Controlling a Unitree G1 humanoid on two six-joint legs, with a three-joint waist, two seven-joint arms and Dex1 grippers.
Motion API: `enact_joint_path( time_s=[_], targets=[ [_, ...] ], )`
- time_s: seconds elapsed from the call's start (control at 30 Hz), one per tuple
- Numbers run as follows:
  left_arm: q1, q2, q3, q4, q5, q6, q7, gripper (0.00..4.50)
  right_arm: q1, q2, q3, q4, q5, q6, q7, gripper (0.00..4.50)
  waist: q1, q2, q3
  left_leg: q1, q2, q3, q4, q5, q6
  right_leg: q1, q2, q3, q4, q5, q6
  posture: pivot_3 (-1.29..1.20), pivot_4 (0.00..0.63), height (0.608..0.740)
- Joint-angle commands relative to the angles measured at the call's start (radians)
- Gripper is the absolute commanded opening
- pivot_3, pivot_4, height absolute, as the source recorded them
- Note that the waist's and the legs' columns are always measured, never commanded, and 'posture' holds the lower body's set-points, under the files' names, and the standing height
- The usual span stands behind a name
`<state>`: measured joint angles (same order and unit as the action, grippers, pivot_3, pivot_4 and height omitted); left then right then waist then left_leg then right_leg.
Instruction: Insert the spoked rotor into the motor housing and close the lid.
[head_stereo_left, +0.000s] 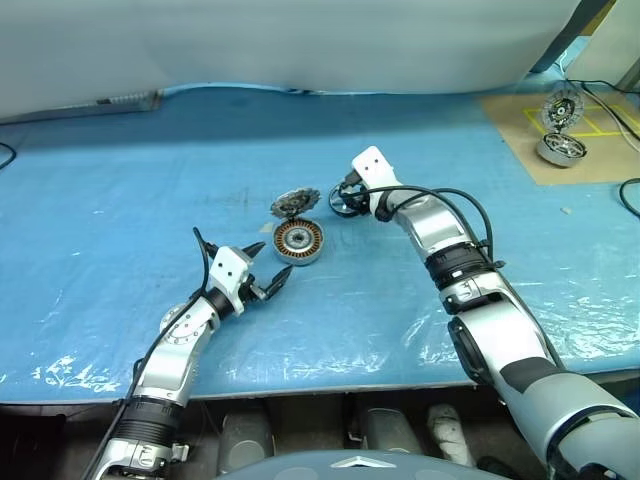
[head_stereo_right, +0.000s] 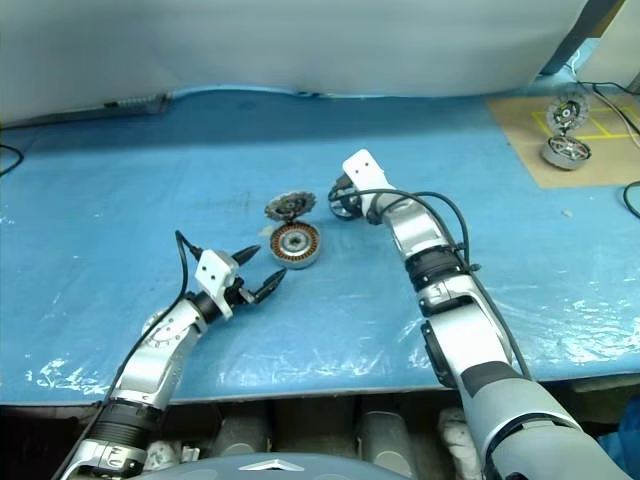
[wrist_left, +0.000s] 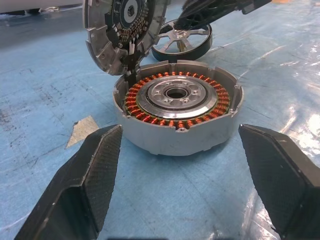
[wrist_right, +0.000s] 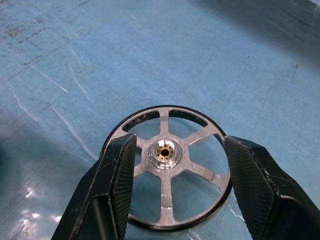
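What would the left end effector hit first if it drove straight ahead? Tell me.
Most likely the motor housing: it lies on the table directly ahead of the open left end effector, between the lines of its fingers. The lid stands raised behind it.

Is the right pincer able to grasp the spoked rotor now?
Probably yes. The right pincer is open, one finger at each side of the spoked rotor, which lies flat on the blue table cover. Nothing stands between them.

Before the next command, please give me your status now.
Left gripper open, beside motor housing. Right gripper open, fingers astride spoked rotor, on table. Lid raised. Nothing blocking.
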<state>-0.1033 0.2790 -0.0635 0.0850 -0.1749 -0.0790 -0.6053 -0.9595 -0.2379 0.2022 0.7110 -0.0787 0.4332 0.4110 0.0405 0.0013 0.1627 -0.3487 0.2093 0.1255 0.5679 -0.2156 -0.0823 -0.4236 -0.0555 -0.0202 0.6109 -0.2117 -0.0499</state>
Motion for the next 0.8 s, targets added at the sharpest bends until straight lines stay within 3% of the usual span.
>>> enact_joint_path(
  time_s=[0.03, 0.33, 0.53, 0.6, 0.8],
  targets=[
    [-0.005, 0.001, 0.006, -0.012, 0.001, -0.022, 0.002, 3.98, -0.040, 0.006, -0.004, 0.071, -0.021, -0.077, -0.003, 2.94, 0.000, 0.000, 0.000, 0.000, 0.000, 0.000, 0.000, 0.000, 0.000, 0.000, 0.000, 0.000, 0.000, 0.000, 0.000, 0.00, 0.150, 0.740],
    [-0.017, 0.003, 0.008, -0.031, -0.003, 0.001, 0.009, 3.98, -0.011, 0.000, 0.002, 0.136, -0.052, -0.090, 0.012, 2.94, 0.000, 0.000, 0.000, 0.000, 0.001, 0.000, 0.002, 0.000, 0.001, 0.000, 0.000, 0.000, 0.002, 0.000, 0.000, 0.00, 0.150, 0.740],
    [-0.010, 0.003, 0.002, -0.056, -0.003, 0.017, 0.014, 3.98, 0.040, -0.011, -0.013, 0.087, -0.048, -0.042, 0.018, 1.56, 0.001, 0.000, 0.000, 0.001, 0.001, 0.000, 0.005, 0.000, 0.001, 0.000, 0.000, 0.000, 0.006, 0.000, -0.001, 0.00, 0.150, 0.740],
    [-0.010, 0.002, 0.000, -0.072, -0.003, 0.032, 0.019, 3.98, 0.081, -0.021, -0.015, 0.007, -0.046, -0.003, 0.028, 1.28, 0.001, 0.000, 0.000, 0.001, 0.001, 0.000, 0.007, 0.000, 0.000, 0.000, 0.000, 0.000, 0.007, 0.000, -0.001, 0.00, 0.150, 0.740],
    [0.004, -0.001, -0.007, -0.098, 0.000, 0.050, 0.028, 3.98, 0.264, -0.114, -0.027, -0.436, -0.036, 0.207, 0.097, 1.25, 0.009, 0.000, 0.000, 0.002, 0.002, 0.000, 0.008, 0.000, 0.001, 0.001, 0.000, 0.000, 0.008, 0.000, -0.001, 0.00, 0.150, 0.740]
  ],
)
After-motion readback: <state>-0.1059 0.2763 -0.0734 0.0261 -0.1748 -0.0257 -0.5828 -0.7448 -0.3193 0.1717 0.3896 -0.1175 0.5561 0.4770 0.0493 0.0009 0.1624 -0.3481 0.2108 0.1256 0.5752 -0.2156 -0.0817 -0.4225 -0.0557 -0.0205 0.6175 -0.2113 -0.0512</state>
